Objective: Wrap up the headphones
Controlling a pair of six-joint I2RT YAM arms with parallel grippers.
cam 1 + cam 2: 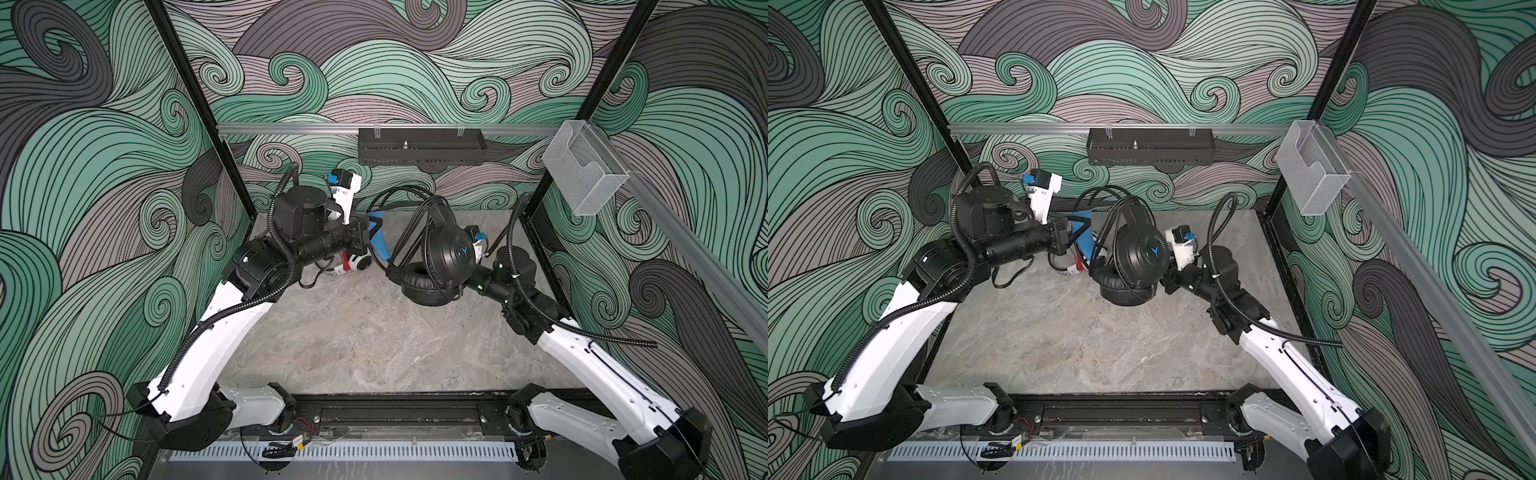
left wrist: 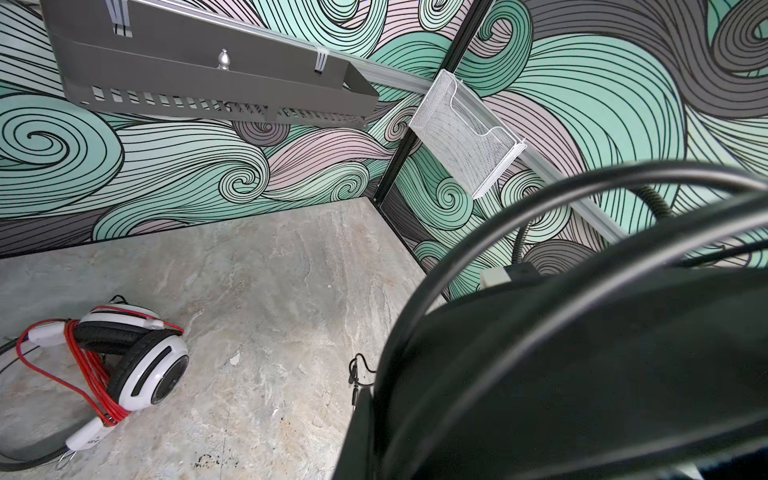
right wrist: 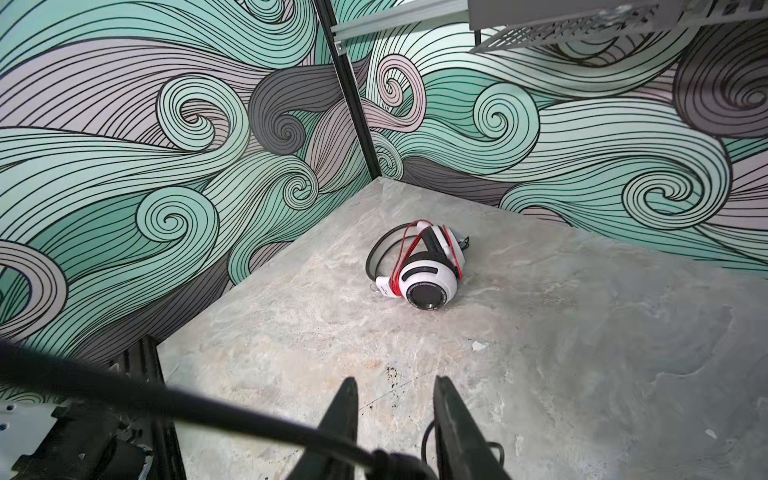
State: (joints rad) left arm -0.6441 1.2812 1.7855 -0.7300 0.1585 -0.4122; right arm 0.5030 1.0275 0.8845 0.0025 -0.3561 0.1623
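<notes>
Two pairs: the big black pair (image 1: pixel 451 253) spans between the pincers, padded cups by the right pincer (image 3: pixel 395 380), blue band (image 1: pixel 380 249) at the left pincer (image 1: pixel 373 232), long axis running pincer to pincer. The glossy white pair (image 2: pixel 141 365), red-corded, lies below the left pincer, nearer it. Left jaws are pressed together; what they pinch is hidden. Right jaws stand apart, the rubbery black cable (image 3: pixel 208 408) crossing their roots
</notes>
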